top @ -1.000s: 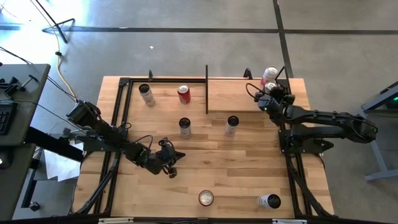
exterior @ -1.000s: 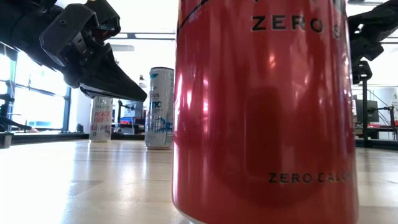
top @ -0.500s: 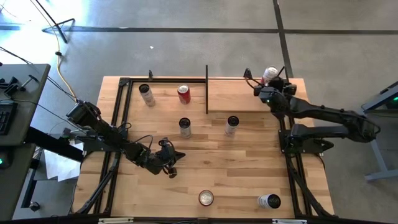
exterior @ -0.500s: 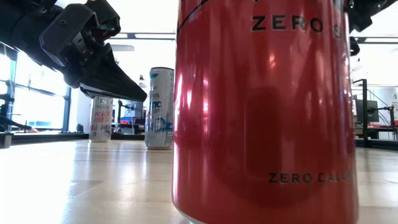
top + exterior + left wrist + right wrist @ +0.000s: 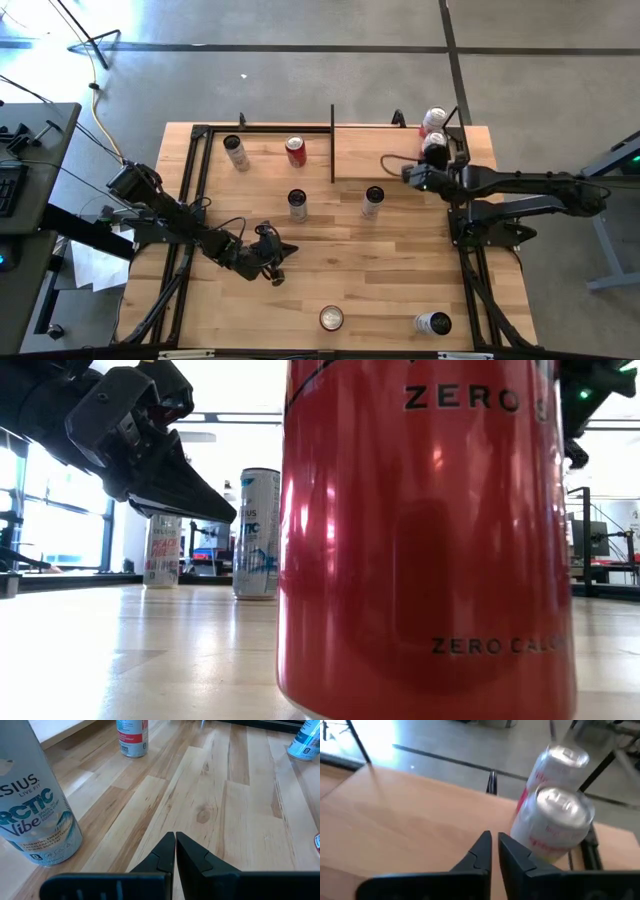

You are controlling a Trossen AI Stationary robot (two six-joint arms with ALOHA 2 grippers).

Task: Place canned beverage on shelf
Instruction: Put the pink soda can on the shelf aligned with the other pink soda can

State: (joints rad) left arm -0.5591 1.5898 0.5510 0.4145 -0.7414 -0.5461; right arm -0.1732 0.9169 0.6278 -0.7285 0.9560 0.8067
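Shelf (image 5: 385,152): pale wood platform with black bar edging, far right part of bench (image 5: 330,270)
Two white-and-red cans (image 5: 434,120) on shelf, far right corner, upright, touching or just beside each other; nearer one (image 5: 554,822) close beside right tool
Right tool (image 5: 407,174): over shelf's near right part, fingers pressed together, nothing held; same seen in right wrist view (image 5: 492,851)
Left tool (image 5: 275,262): low over bench, near centre-left, fingers pressed together, empty; closed tips also in left wrist view (image 5: 175,851)
Loose cans upright on bench: white can (image 5: 236,152) far left; red can (image 5: 295,151) beside it; can (image 5: 298,204) at centre; can (image 5: 373,201) just near shelf edge; can (image 5: 331,319) at near edge; can (image 5: 434,324) near right
Low view: red can (image 5: 425,540) filling frame, pale blue-lettered can (image 5: 257,532) behind
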